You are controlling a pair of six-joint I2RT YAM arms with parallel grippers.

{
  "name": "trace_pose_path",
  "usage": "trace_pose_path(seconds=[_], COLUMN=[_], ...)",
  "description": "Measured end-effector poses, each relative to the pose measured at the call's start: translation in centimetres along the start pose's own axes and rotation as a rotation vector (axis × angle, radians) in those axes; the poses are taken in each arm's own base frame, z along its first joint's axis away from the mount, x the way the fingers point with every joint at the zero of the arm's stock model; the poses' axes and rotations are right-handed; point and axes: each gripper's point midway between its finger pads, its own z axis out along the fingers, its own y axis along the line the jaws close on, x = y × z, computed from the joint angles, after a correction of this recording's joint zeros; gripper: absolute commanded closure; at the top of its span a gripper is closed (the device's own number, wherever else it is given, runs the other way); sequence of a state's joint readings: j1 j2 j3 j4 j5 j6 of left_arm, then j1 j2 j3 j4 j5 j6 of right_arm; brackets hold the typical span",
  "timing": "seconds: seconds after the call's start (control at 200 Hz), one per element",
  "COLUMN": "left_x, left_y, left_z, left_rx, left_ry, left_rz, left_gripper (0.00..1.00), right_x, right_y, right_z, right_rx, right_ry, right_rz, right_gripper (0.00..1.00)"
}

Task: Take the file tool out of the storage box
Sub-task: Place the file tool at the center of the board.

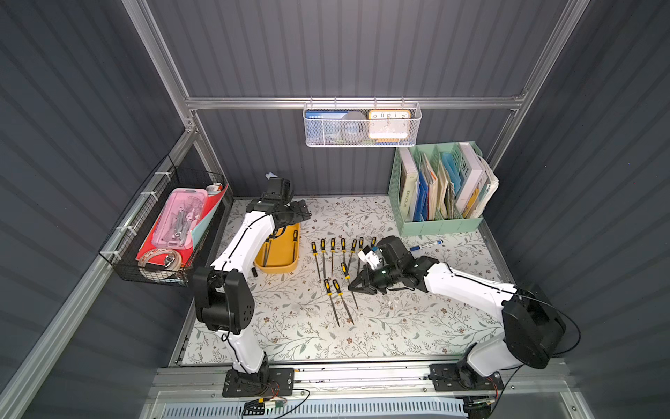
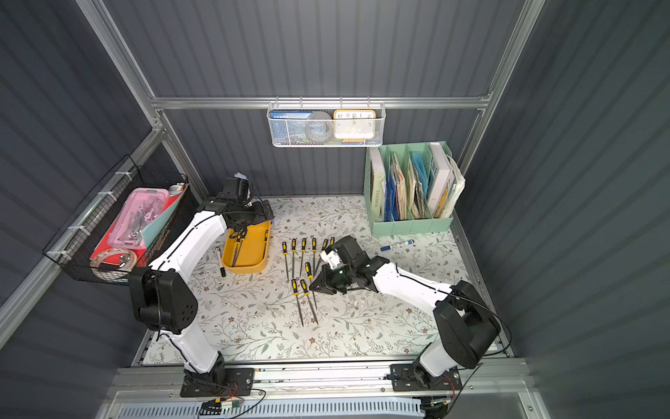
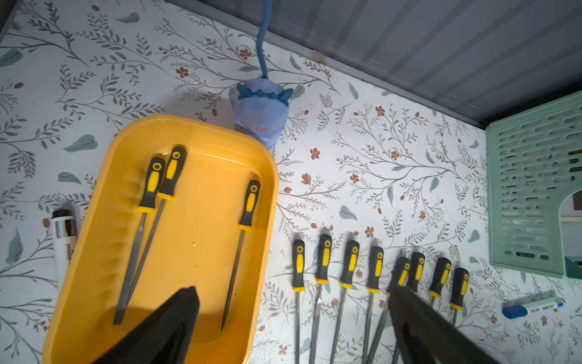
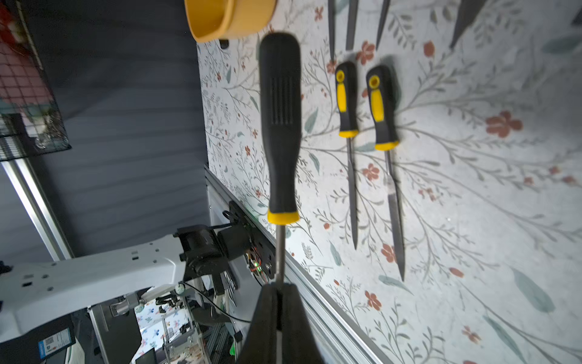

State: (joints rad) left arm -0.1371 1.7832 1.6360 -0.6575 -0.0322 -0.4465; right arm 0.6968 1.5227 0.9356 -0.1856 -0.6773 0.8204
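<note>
Right gripper (image 4: 278, 288) clamped on held file (image 4: 280, 126) by its bare shank, above counter (image 4: 472, 220), near laid files (image 4: 382, 107). To do it well: lower flat, align handle with row, release low.

Left gripper (image 3: 293, 293) spread wide, empty, above storage box (image 3: 195, 239), which holds three files (image 3: 248, 205).

Right arm low, reaching toward centre. Left arm elbow up, wrist pointing down.

**Files in the box, files on the table**

Three black-and-yellow-handled steel files (image 3: 248, 205) lie in the mustard-yellow plastic storage box (image 1: 277, 267), left of centre on the floral-papered table (image 1: 398, 326). A row of like files (image 1: 333, 250) lies to its right. At the back right stands the mint-green plastic file organiser (image 1: 435, 226), with a blue marker pen (image 1: 426, 245) just in front of it.
</note>
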Motion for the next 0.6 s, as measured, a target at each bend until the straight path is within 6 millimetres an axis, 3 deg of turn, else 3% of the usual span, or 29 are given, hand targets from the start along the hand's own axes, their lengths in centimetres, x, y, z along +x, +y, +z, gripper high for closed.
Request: trace_pose_path(seconds=[0.21,0.365,0.6], left_x=[-0.1,0.4,1.2], left_y=[1.7,2.3,3.5], left_z=[0.8,1.3,2.8], left_rx=[-0.05,-0.074,-0.11], left_ry=[0.001,0.009,0.038], left_rz=[-0.01,-0.006,-0.011], left_gripper=[0.0,0.0,0.0], right_x=[2.2,2.4,1.5], right_y=[-4.2,-6.1,-7.4], right_z=[1.8,3.4,5.4], right_rx=[0.044,0.045,0.03], right_ry=[0.074,0.094,0.094], right_rz=[0.036,0.049,0.054], right_gripper=[1.0,1.0,1.0])
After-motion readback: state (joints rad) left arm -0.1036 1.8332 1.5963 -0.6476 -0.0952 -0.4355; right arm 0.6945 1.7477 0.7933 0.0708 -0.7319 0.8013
